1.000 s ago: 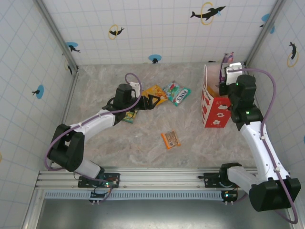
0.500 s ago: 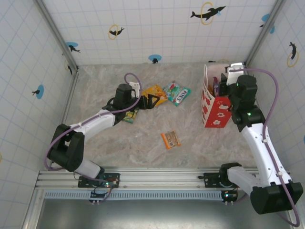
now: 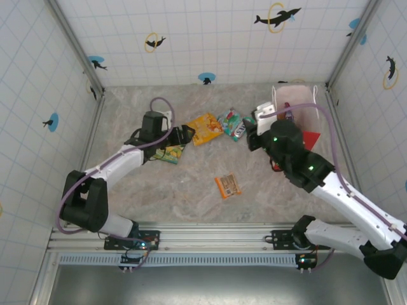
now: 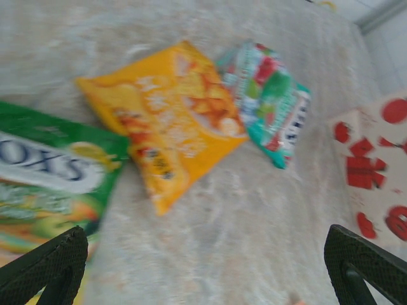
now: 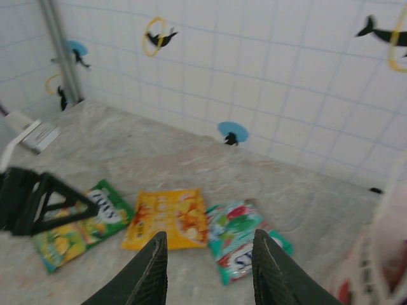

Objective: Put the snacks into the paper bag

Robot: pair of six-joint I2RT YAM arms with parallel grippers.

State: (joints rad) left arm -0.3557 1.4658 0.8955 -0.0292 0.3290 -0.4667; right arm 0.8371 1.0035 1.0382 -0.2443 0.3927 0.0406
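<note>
At the counter's (image 3: 210, 210) far right corner stands the paper bag (image 3: 300, 99). The right hand (image 5: 206, 270) hangs parted and empty. The left hand (image 4: 203, 254) is spread wide near the green packet (image 4: 44, 178), yellow-orange packet (image 4: 165, 121) and teal packet (image 4: 270, 101).

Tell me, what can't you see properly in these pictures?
Inside of the paper bag: top view, the right arm covers its front; contents unclear.
Green packet: left wrist view, cut off by the left edge, blurred.
Orange bar: top view, label too small to read.
</note>
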